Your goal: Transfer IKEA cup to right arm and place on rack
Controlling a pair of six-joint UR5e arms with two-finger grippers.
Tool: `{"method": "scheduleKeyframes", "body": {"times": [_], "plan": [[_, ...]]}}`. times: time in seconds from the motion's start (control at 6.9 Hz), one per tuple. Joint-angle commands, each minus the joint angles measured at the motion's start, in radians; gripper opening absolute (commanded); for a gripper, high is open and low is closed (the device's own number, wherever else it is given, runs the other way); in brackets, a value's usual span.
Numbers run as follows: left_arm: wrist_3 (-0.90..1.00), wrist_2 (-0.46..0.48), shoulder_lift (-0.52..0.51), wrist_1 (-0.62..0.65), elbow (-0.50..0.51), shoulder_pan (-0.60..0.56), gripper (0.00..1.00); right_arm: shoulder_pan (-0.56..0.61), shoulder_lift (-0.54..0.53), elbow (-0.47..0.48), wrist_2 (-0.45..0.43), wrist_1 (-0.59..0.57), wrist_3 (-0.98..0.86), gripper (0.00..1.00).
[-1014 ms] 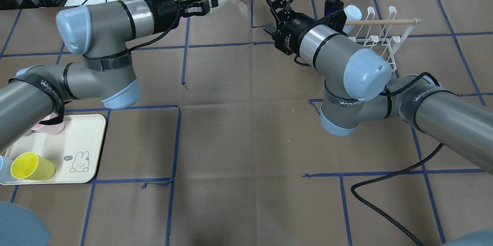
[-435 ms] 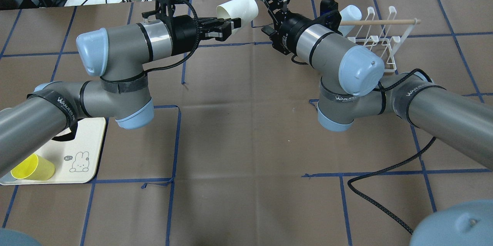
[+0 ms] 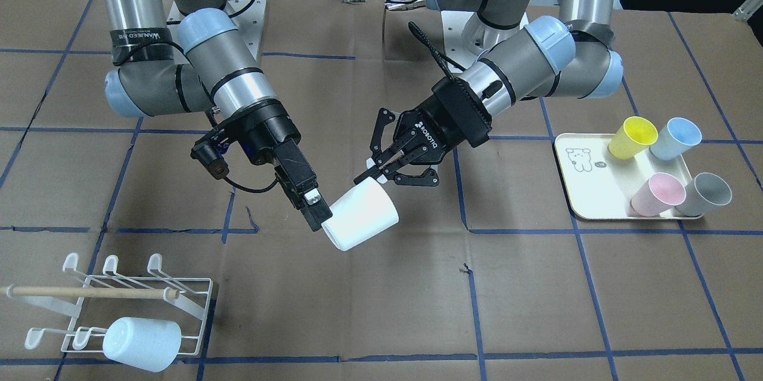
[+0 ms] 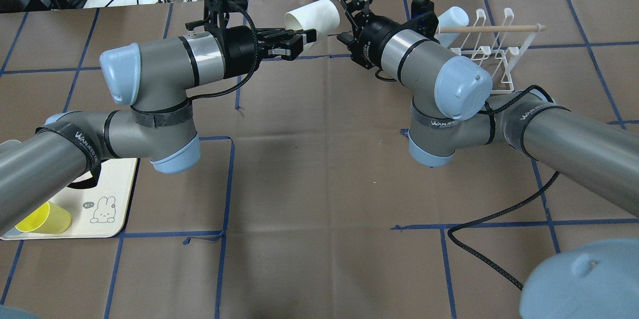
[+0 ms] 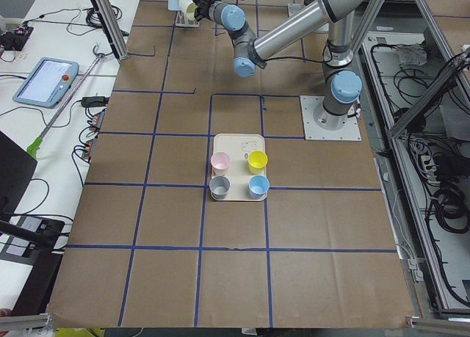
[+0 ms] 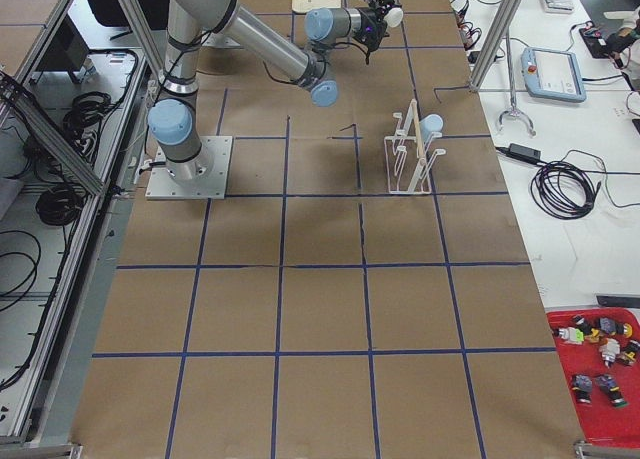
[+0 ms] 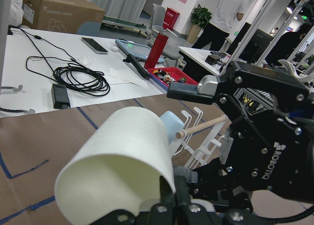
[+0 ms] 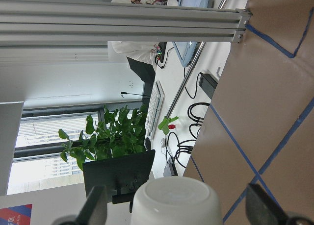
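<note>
While left end effector (image 3: pixel 375 175) grips the cup (image 3: pixel 360 214), right end effector (image 8: pixel 176 210) gapes around its base; rack (image 3: pixel 89 292) not reached.

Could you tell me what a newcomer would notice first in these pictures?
A white cup hangs in mid-air over the table's middle, held at its rim by the left gripper, its base between the fingers of the open right gripper. A pale blue cup sits on the white rack.
</note>
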Motion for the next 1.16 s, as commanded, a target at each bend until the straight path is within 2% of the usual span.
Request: {"method": "scheduleKeyframes", "body": {"times": [0.0,1.01], "plan": [[0.000,-0.012,0.008,0.000,-0.006,0.000,0.00,0.003,0.012,-0.005,0.001,-0.005,0.001,0.99],[-0.016,-0.012,0.009,0.000,-0.006,0.000,0.00,0.046,0.032,-0.042,-0.012,0.001,0.004,0.99]]}}
